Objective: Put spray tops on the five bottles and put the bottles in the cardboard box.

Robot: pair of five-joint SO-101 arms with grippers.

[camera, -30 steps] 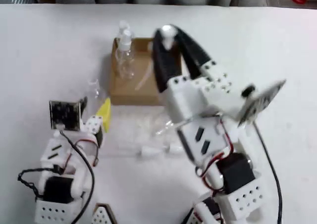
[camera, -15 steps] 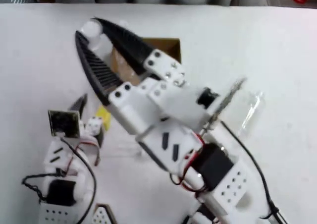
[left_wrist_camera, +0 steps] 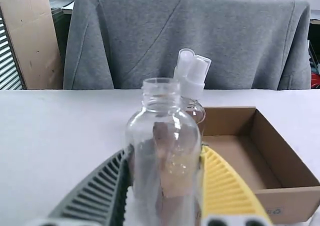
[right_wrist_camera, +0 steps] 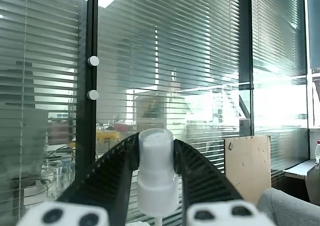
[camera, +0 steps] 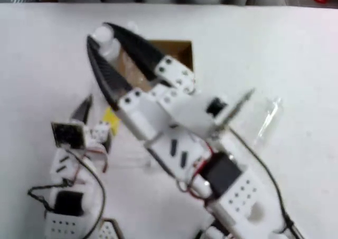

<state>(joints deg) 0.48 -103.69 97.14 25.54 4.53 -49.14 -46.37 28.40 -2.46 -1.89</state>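
Capping: spray top (right_wrist_camera: 157,173) onto the open bottle (left_wrist_camera: 162,131)
Your right pincer (right_wrist_camera: 156,146) gripped the spray top, your left pincer (left_wrist_camera: 165,158) gripped the bottle; you needed its stem plumb over the neck

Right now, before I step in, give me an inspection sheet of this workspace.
Surface: white table.
Job's things: brown cardboard box; clear plastic bottle, uncapped; white spray top; capped clear bottle by the box's corner; second clear bottle lying on the table.
Clutter: nothing seen.
Grippers: left claw shut on the uncapped bottle; right claw shut on the spray top.
Cables: black cable looping over the left arm; red wires on the right arm.
Surroundings: grey chair back; window blinds.
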